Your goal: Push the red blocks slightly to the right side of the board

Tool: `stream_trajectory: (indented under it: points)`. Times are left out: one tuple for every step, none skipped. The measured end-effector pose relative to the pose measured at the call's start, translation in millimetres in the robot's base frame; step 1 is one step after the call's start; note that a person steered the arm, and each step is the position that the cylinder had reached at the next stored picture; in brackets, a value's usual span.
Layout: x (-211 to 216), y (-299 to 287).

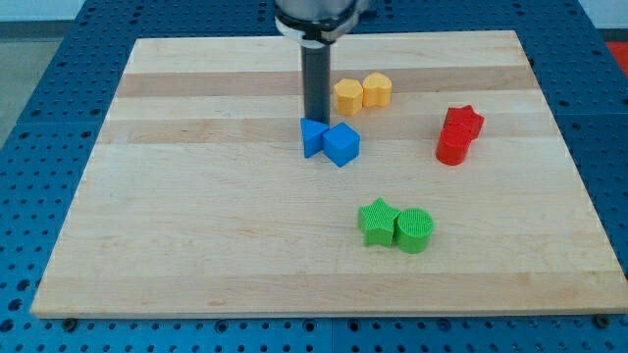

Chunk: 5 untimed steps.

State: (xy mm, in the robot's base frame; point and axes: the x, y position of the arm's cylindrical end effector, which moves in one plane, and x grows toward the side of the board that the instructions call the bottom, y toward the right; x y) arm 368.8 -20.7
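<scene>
A pale wooden board (pixel 196 245) made of lengthwise planks of slightly varying tone, with a darker strip running near the view's top, fills most of the scene. It lies on a blue perforated surface (pixel 39 118) with a regular grid of small holes, which shows along all four edges of the board; at the view's top corners a strip of lighter grey floor (pixel 29 20) shows beyond the blue surface. Lighting is even and diffuse, with only soft, short shadows falling on the wood.
</scene>
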Motion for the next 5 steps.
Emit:
stream_trajectory:
  points:
    - [-29.1,0.0]
    - [-30.3,11.2]
    - [-30.4,34.2]
    - [-30.3,45.7]
    - [-31.7,51.4]
